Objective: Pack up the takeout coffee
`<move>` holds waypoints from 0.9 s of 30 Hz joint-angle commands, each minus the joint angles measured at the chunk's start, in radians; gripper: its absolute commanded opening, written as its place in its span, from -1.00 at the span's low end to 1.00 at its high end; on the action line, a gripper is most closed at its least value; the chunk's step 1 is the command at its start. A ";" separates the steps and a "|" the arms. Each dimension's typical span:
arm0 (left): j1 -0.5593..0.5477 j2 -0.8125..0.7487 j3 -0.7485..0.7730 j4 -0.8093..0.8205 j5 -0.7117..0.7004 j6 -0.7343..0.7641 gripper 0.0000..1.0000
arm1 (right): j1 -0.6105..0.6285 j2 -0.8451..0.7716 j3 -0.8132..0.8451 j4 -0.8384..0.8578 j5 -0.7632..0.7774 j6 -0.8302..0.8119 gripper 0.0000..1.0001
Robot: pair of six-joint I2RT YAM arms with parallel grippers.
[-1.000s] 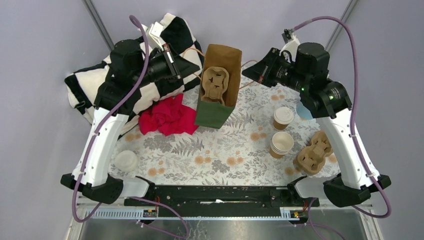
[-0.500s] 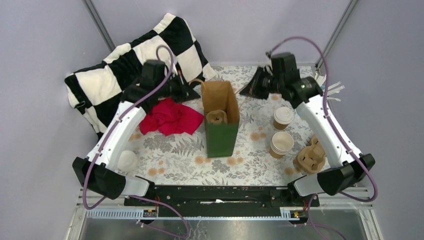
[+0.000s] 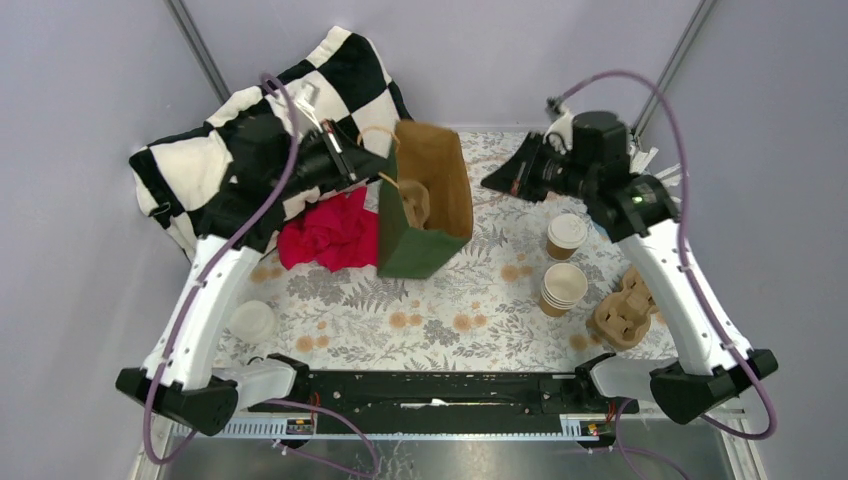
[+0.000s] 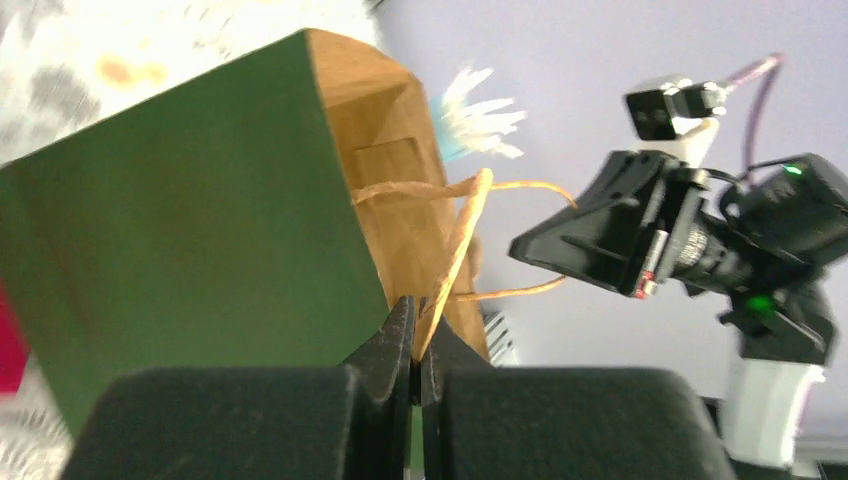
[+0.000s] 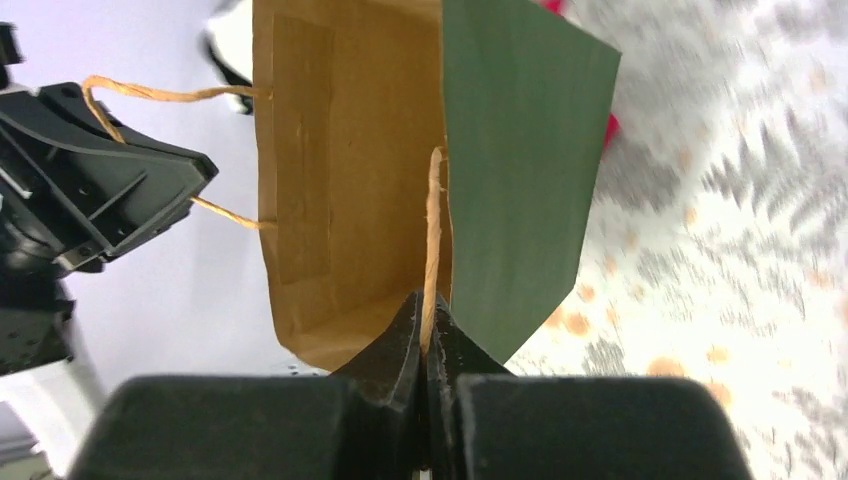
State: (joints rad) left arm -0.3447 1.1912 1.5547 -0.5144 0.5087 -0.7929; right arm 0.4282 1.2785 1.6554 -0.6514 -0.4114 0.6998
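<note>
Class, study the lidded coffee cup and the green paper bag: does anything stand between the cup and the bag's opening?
Nothing visible lies on the tablecloth between the lidded cup and the green bag. A cardboard carrier sits inside the bag, and the left gripper and right gripper are each shut on a twine handle.

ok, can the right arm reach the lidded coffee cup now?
Probably not yet: the right gripper is shut on the twine handle of the paper bag. The lidded coffee cup stands unobstructed near that arm; releasing should free the way.
</note>
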 commanded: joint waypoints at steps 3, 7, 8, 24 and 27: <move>0.066 0.079 -0.247 -0.062 -0.034 -0.027 -1.00 | -0.034 0.063 -0.217 0.083 0.064 0.039 -1.00; 0.058 0.108 -0.112 0.031 0.055 -0.027 -1.00 | -0.016 0.174 0.051 -0.058 0.019 -0.054 -1.00; 0.055 0.109 -0.055 0.040 0.054 -0.018 -1.00 | -0.004 0.177 0.104 -0.074 0.026 -0.074 -1.00; 0.061 0.116 -0.097 0.037 0.032 -0.027 -1.00 | 0.004 0.133 0.036 0.024 0.109 -0.085 -1.00; 0.066 0.108 -0.121 0.014 0.016 -0.012 -1.00 | 0.003 0.134 0.005 0.012 0.109 -0.098 -0.90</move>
State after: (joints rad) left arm -0.2886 1.3148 1.4483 -0.5053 0.5392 -0.8169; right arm 0.4267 1.4189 1.6829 -0.6613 -0.3298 0.6327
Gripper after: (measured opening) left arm 0.015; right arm 0.020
